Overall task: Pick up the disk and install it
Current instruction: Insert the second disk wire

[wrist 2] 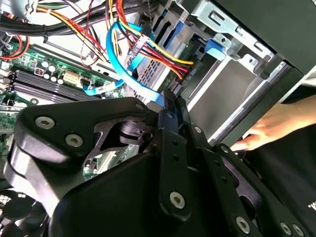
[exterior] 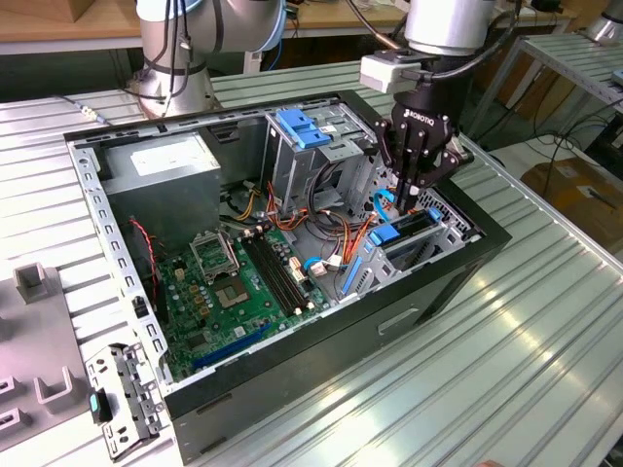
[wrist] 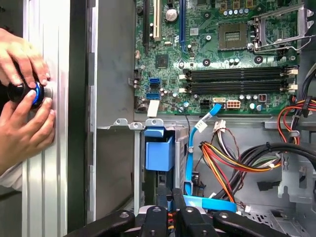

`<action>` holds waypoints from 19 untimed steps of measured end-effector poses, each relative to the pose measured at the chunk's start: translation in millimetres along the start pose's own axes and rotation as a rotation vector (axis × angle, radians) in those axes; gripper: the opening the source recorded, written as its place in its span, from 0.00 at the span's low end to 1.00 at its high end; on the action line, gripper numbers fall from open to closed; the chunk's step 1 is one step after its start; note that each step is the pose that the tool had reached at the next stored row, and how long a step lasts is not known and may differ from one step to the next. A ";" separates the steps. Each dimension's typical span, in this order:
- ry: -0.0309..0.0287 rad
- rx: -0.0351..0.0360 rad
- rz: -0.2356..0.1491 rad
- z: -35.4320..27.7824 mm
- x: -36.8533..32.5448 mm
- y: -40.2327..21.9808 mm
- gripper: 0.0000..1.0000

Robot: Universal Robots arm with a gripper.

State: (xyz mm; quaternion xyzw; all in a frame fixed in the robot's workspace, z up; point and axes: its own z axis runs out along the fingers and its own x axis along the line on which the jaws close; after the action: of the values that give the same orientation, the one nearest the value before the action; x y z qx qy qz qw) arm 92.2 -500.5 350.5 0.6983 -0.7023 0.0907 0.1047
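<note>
Find the disk (exterior: 389, 234) low in the bay (exterior: 443, 229) at the case's (exterior: 321, 341) corner, right of centre in the exterior view, with its blue carrier end facing the open interior (same blue end (wrist: 159, 153) seen in the first wrist view, set in its slot). Spot the gripper (exterior: 409, 199) directly above it, fingers drawn close together with a bit of blue visible between them, tips just over the disk; cannot tell whether touching. See the same narrow pinch in both wrist views (wrist 2: 170, 98) (wrist: 170, 212). Note a light-blue cable (exterior: 380, 206) looping just beside the fingertips and a bundle of red, yellow and orange wires (exterior: 336, 233) behind. Moving toward the exterior view's left, pick out the green motherboard (exterior: 234, 282) on the case floor, a grey box (exterior: 165, 161) with a white label in the far corner, and a metal cage (exterior: 311, 156) topped by a blue latch (exterior: 302, 126) at upper centre. Make out the ribbed metal table (exterior: 487, 370) under everything, and a loose metal bracket (exterior: 122, 394) at lower left. In the first wrist view, catch two hands (wrist: 22, 98) outside the case wall, closed around a black-and-blue knob (wrist: 29, 94).
</note>
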 end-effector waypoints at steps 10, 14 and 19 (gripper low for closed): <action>-0.0674 0.0079 -0.001 4.4 15.5 0.5 0.16; -0.0674 0.0079 -0.001 4.7 16.4 0.4 0.16; -0.0675 0.0079 -0.001 4.7 16.6 0.4 0.16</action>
State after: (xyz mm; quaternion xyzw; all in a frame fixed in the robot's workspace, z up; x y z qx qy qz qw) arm 91.6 -517.8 350.4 0.7017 -0.7047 0.0698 0.0782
